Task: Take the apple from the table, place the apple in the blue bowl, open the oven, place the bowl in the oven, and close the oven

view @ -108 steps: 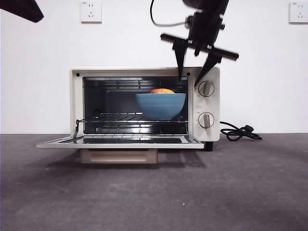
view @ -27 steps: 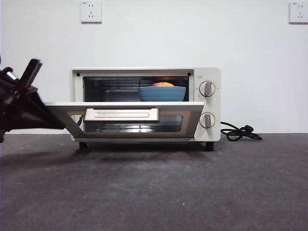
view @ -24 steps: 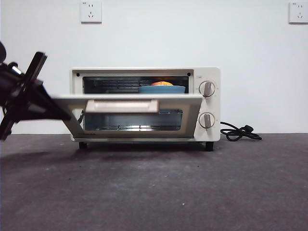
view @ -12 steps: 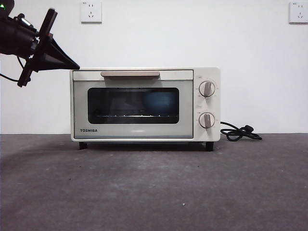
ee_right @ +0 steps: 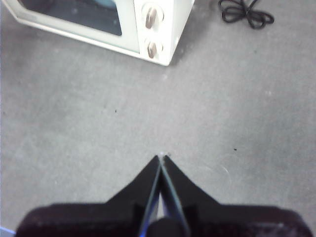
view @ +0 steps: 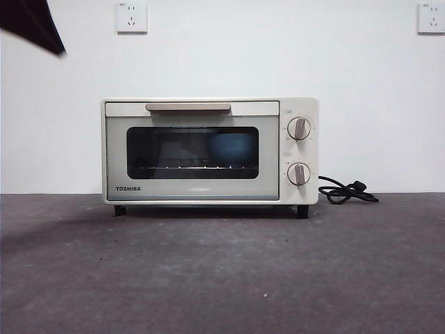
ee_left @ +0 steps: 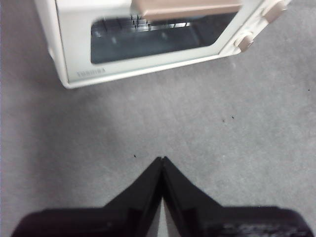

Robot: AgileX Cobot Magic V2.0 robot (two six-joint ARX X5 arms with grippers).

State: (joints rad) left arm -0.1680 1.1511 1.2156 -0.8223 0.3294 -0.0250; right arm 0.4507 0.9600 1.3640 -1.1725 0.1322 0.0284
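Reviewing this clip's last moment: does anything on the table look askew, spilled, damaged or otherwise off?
Nothing stands out. The cream-white Toshiba toaster oven sits level on the dark grey table, its glass door shut flush. The blue bowl shows dimly behind the glass. The black cord lies coiled beside the oven. Both grippers are shut and empty.

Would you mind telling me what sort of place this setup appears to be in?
Probably a lab or test bench staged as a kitchen: a lone toaster oven sits on a bare grey table against a plain white wall with wall sockets, its cord coiled beside it.
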